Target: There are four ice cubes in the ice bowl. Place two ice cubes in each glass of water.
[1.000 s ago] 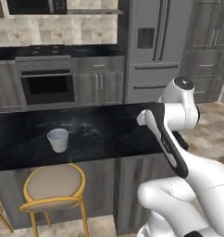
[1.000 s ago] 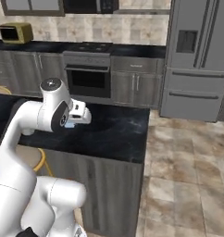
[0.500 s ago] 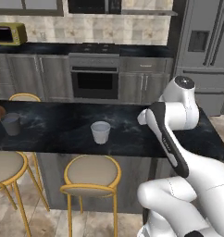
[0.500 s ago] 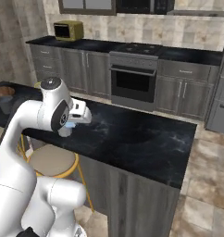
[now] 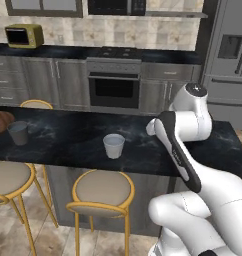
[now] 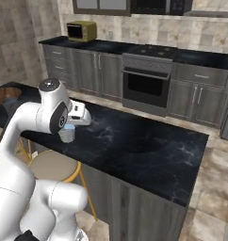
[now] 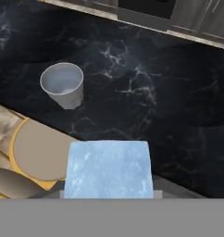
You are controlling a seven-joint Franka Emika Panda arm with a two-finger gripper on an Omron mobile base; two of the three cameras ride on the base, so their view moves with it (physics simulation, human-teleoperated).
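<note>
A pale blue-white ice cube (image 7: pixel 108 169) looms large at the bottom of the hand view, and my gripper (image 6: pixel 81 116) is shut on it; the fingertips are hidden behind the cube. One glass of water (image 7: pixel 63 85) stands on the black counter, ahead and to the left of the cube. The same glass (image 5: pixel 114 145) stands left of my hand in the left base view. A second glass (image 5: pixel 18 132) stands farther left, beside the dark wooden ice bowl (image 5: pixel 0 121). The bowl (image 6: pixel 4 95) sits at the counter's far left end; what it holds is too small to tell.
The black marble island counter (image 5: pixel 68 135) runs across in front of me. Yellow-framed stools (image 5: pixel 102 193) (image 5: pixel 7 178) stand under its near edge. Behind are an oven (image 5: pixel 114 88), a yellow microwave (image 5: pixel 24 35) and a fridge (image 5: pixel 228 55).
The whole scene has slid right in both base views as the base turned to the left. The second glass and the bowl have come into view. The arm keeps its pose.
</note>
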